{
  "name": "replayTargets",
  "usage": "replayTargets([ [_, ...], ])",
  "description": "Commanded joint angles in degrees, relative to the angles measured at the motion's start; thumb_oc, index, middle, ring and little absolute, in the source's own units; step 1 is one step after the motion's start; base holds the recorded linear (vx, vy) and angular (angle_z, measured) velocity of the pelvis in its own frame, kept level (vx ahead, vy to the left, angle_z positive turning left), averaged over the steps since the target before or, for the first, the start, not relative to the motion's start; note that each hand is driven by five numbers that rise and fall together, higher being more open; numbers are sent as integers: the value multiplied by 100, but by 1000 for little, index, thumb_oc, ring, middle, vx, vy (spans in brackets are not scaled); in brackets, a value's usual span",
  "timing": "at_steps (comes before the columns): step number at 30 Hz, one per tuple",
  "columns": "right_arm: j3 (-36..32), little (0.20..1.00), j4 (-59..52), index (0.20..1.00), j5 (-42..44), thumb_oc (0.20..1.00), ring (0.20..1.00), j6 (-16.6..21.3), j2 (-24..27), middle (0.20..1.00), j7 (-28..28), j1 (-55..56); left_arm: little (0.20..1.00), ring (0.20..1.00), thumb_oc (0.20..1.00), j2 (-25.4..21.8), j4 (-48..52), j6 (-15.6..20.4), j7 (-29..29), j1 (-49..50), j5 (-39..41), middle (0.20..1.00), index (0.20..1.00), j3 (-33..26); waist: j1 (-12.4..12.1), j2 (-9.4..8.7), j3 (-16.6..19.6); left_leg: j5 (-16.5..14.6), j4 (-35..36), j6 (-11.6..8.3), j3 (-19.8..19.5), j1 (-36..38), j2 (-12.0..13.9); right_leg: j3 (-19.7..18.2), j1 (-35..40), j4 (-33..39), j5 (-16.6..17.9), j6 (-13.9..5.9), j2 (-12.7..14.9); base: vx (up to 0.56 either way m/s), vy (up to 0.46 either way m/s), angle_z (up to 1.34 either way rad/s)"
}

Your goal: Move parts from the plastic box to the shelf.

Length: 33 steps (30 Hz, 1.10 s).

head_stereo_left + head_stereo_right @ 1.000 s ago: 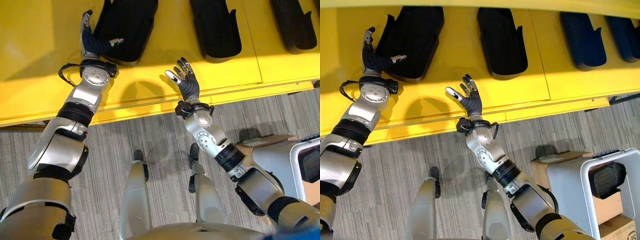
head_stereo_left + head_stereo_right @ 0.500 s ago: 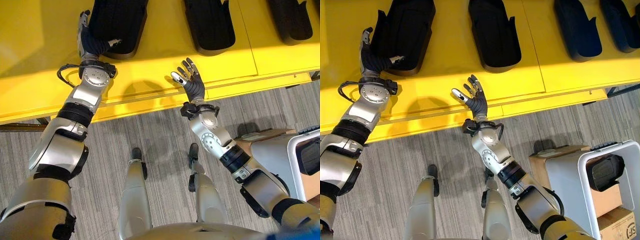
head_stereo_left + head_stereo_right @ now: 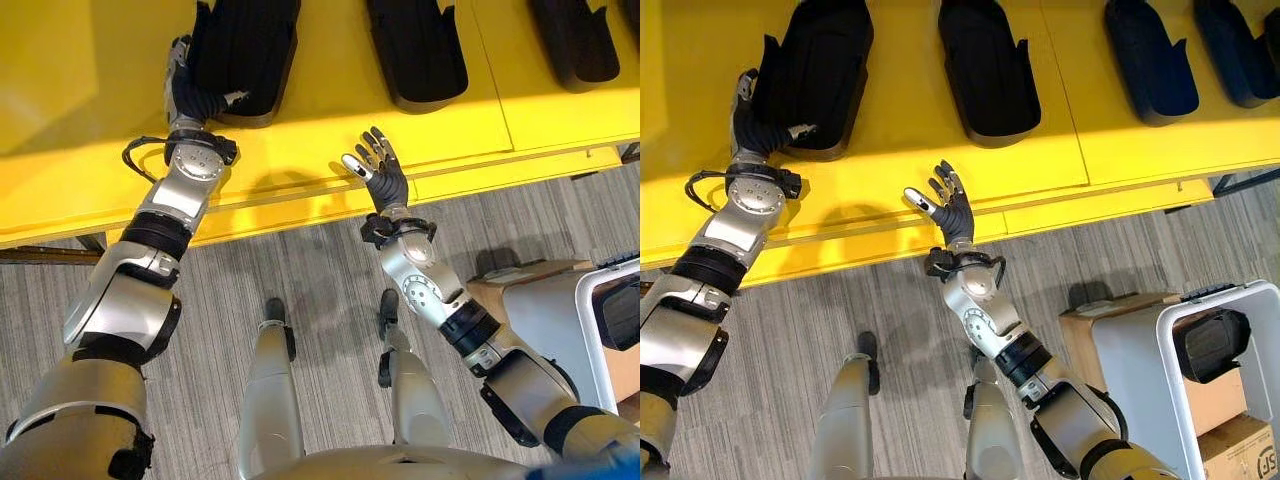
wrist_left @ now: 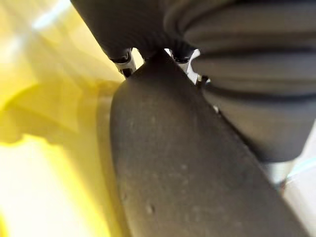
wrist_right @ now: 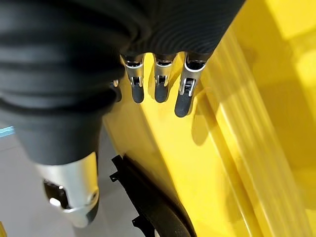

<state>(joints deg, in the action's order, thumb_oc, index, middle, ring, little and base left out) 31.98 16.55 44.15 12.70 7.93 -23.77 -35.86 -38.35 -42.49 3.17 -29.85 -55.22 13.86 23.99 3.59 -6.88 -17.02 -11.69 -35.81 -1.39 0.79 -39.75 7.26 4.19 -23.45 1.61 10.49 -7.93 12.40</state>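
Several black moulded parts lie on the yellow shelf (image 3: pixel 90 120). My left hand (image 3: pixel 192 95) rests at the near end of the leftmost part (image 3: pixel 250 45). Its straight fingers lie along the part's left side and its thumb reaches across the near edge. That part's dark surface (image 4: pixel 187 173) shows very close in the left wrist view. My right hand (image 3: pixel 382 178) hovers open and empty over the shelf's front edge, fingers (image 5: pixel 158 84) spread. The plastic box (image 3: pixel 1140 350) stands on the floor at the lower right with a black part (image 3: pixel 1210 345) in it.
More black parts (image 3: pixel 985 65) (image 3: pixel 1150 60) (image 3: pixel 1240 50) lie in a row further right on the shelf. Cardboard boxes (image 3: pixel 1230 450) sit beside and inside the plastic box. Grey striped floor runs along the shelf's front.
The camera has shifted slightly. My right hand has drawn back a little toward the shelf's front edge. My left hand has stayed at the leftmost part.
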Motion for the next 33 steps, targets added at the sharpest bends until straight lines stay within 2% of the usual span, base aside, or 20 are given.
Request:
replayTargets([
  [1, -434, 1000, -503, 1000, -90, 1000, 1000, 92, 188, 1000, 77, -86, 1000, 1000, 1000, -116, 19, 90, 74, -20, -133, 1000, 1000, -36, -111, 139, -170, 303, 904, -104, 208, 449, -158, 126, 773, -293, -721, -318, 220, -16, -43, -3],
  [9, -497, 1000, -561, 1000, -99, 1000, 1000, 87, 177, 1000, 83, -19, 1000, 1000, 1000, -54, 178, 103, 83, 327, -151, 1000, 1000, -251, -155, 156, -137, 316, 924, -111, 174, 460, -164, 161, 786, -334, -764, -287, 210, -4, -10, 1],
  [14, -548, 1000, -572, 1000, -285, 1000, 1000, 70, 177, 1000, -55, -227, 1000, 1000, 1000, 245, 211, 183, 70, 637, 96, 1000, 1000, -504, -213, 137, -110, 326, 941, -110, 141, 480, -159, 201, 823, -339, -794, -247, 197, -8, -20, 10],
  [24, -601, 1000, 56, 1000, -250, 1000, 1000, 8, 150, 1000, -253, -1093, 1000, 1000, 1000, 347, 89, 268, 124, 468, 328, 1000, 1000, -391, -318, 112, -90, 316, 925, -110, 90, 480, -182, 243, 884, -334, -815, -226, 190, 0, 0, 0],
  [33, -495, 1000, 1228, 1000, 274, 1000, 1000, -127, 73, 1000, -245, -1942, 1000, 1000, 1000, 485, -254, 298, 248, 143, 557, 1000, 1000, -14, -464, 74, -97, 321, 897, -104, 40, 466, -228, 294, 954, -344, -841, -209, 189, -1, -4, 2],
])
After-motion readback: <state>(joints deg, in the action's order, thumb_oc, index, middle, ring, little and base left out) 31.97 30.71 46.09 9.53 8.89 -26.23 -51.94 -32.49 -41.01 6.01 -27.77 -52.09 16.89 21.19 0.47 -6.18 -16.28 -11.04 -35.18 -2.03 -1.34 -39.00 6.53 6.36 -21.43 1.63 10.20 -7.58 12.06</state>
